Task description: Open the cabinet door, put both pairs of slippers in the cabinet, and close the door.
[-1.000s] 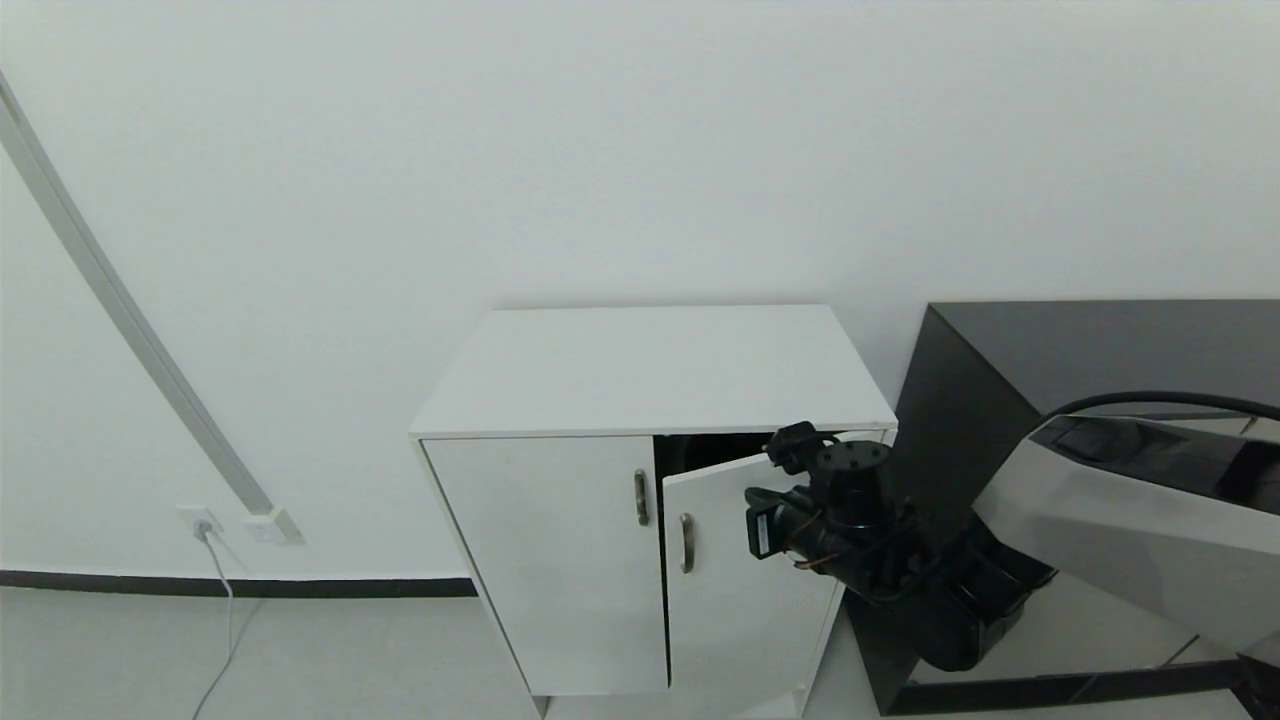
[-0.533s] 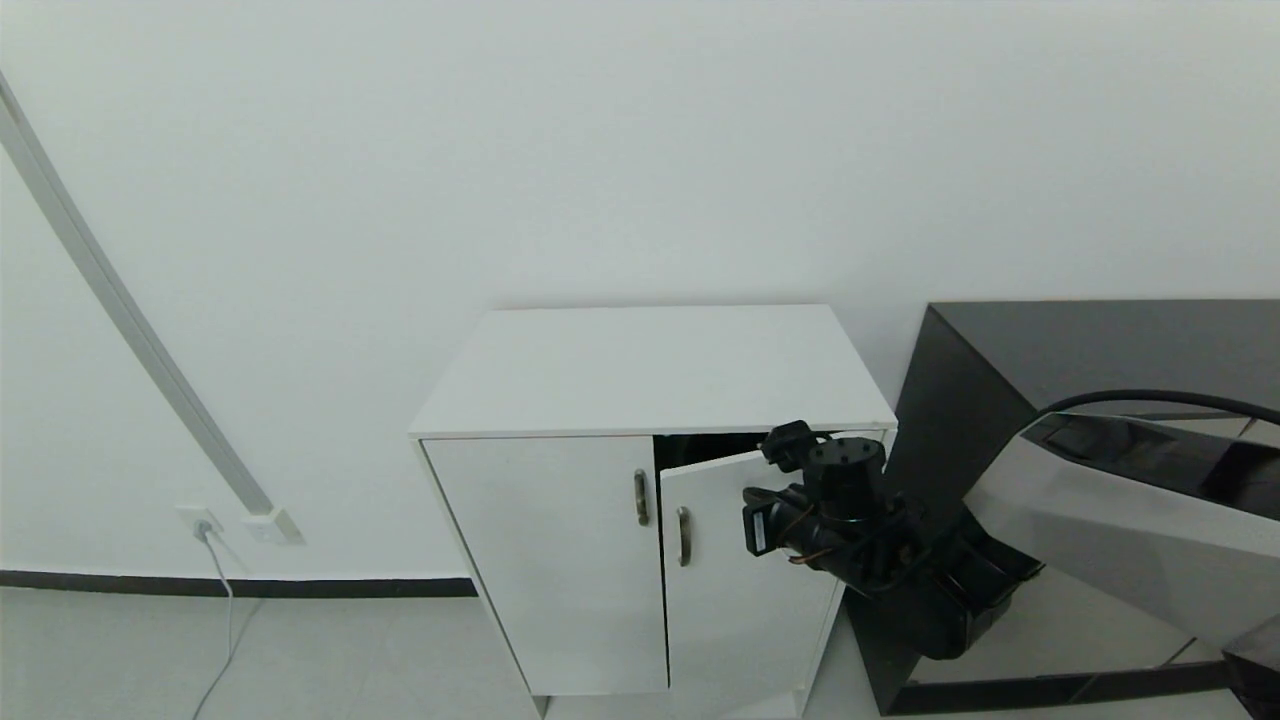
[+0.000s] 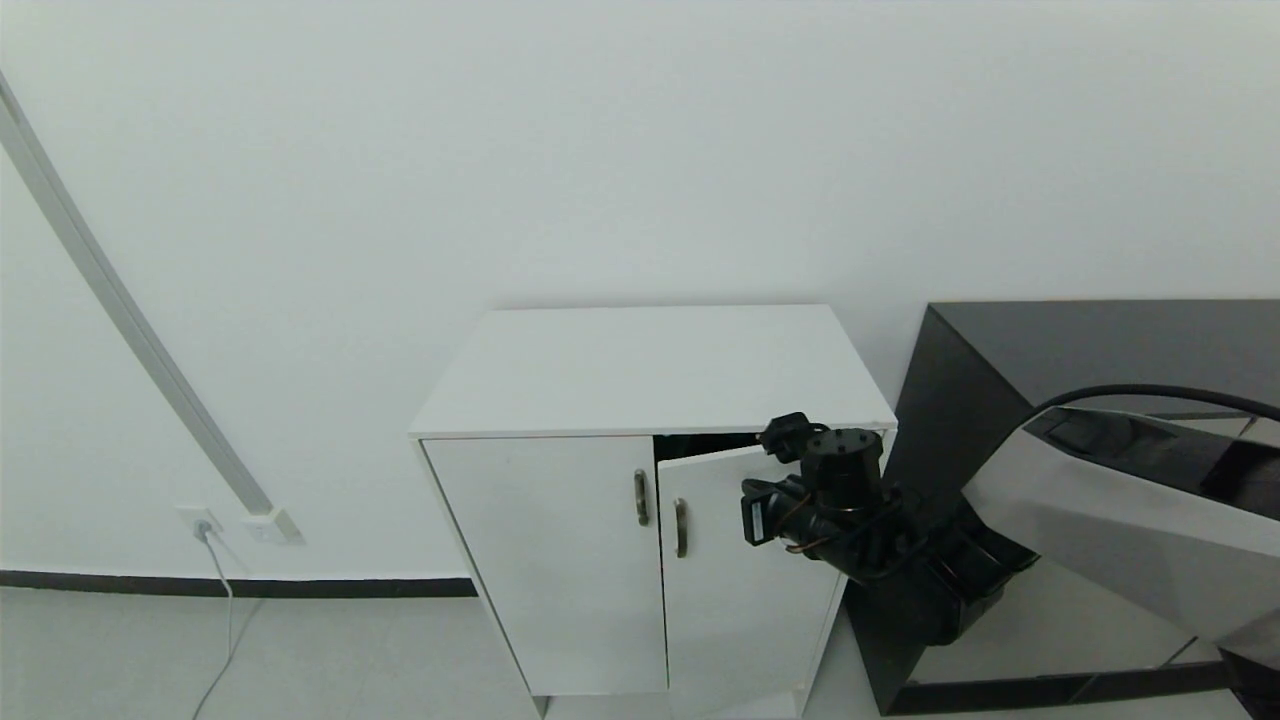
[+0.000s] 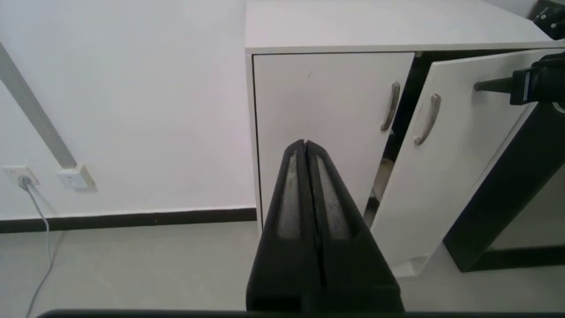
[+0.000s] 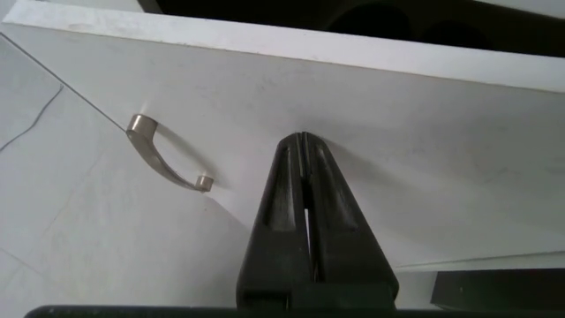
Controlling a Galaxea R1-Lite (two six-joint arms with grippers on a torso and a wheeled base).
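Right tool (image 5: 305, 140), closed, touches the cabinet door (image 3: 745, 590), ajar.

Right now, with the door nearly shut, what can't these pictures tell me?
Cabinet interior: head view, the right door leaves a dark slit; slippers inside cannot be confirmed.
Shapes above the door's edge: right wrist view, too dark to name.
Right gripper touching the door or not: its shut fingers cover that spot.
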